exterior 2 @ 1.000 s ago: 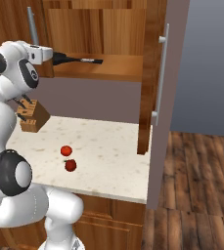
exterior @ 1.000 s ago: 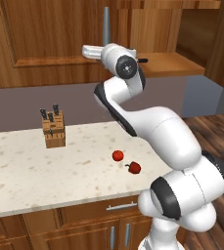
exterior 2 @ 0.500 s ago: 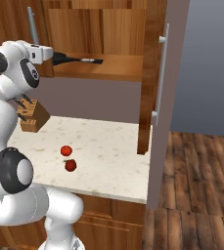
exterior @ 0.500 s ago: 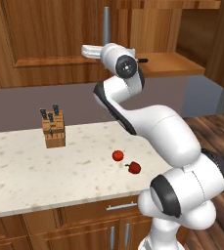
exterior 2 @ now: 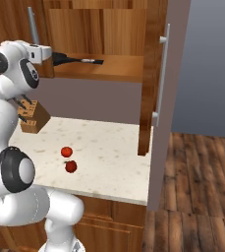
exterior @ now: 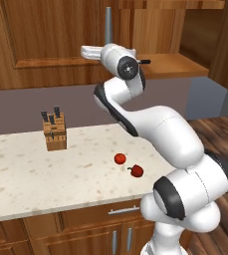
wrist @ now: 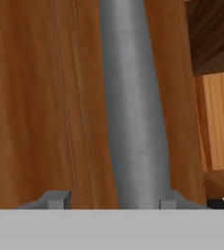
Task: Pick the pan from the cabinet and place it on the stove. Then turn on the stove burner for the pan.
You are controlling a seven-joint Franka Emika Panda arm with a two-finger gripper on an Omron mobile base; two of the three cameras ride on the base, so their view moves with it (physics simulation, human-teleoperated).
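My gripper (wrist: 114, 200) is raised to the cabinet (exterior: 46, 35) and stands around the grey bar handle (wrist: 133, 107) of its left door. The right fingertip (wrist: 168, 201) is against the bar, while the left fingertip (wrist: 59, 197) is still a gap away, so the gripper is open. The right door (exterior 2: 155, 74) is swung wide open. On the wooden shelf (exterior 2: 116, 69) lies the pan's thin black handle (exterior 2: 77, 60) with its silvery tip; the pan's round body is hidden behind my hand (exterior 2: 39, 51) and the left door. The stove is out of view.
On the speckled counter (exterior: 21, 174) stand a wooden knife block (exterior: 55, 132) and two small red fruits (exterior: 119, 158) (exterior: 136, 171). The open right door hangs over the counter's right end. Drawer cabinets sit below, and there is wooden floor (exterior 2: 197, 197) to the right.
The fingers have drawn closer together around the left door's bar handle. The arm and the rest of the scene have hardly moved.
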